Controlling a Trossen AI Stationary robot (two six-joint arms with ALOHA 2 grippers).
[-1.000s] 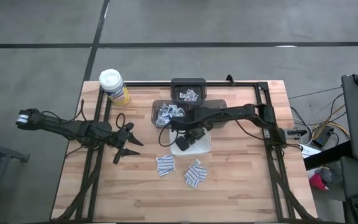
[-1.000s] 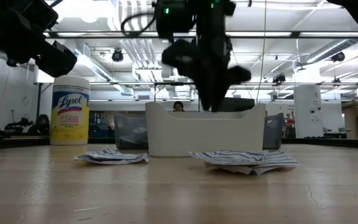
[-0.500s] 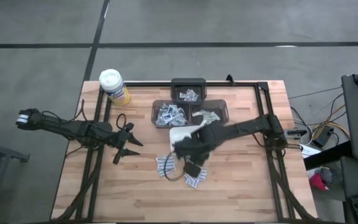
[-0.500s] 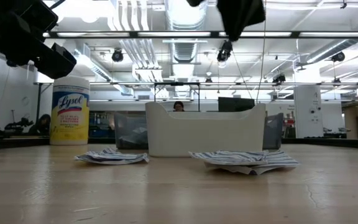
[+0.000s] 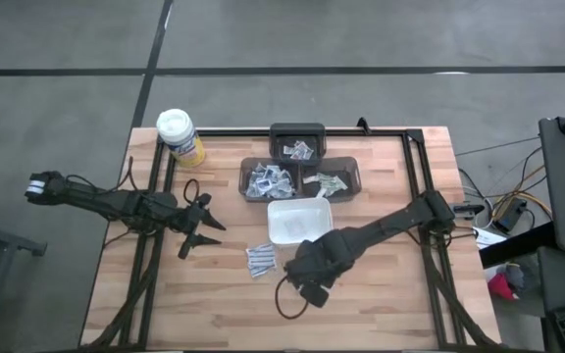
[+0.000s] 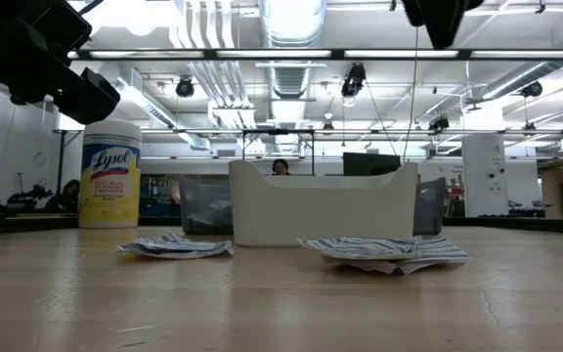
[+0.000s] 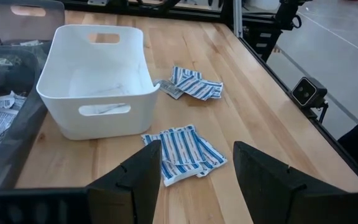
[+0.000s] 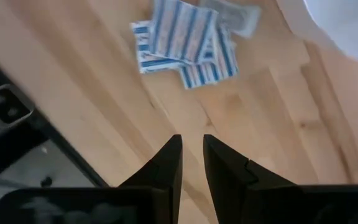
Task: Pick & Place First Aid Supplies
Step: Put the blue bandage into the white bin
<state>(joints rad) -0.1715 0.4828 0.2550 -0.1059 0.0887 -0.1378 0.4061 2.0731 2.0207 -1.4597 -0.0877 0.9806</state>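
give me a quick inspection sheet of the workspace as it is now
surface: wood table, bare in front.
job's things: two packet piles lie loose on the table, one and the other; more packets sit in three dark bins. The white tray looks almost empty.
clutter: yellow canister at a back corner.
grippers: left gripper open, waiting at the table's left. Right gripper holds nothing, its fingers a narrow gap apart, above bare wood near a packet pile.
cables: a dark loop hangs by the right arm; loose leads off the table's right.
surroundings: concrete floor; a person far behind the tray.
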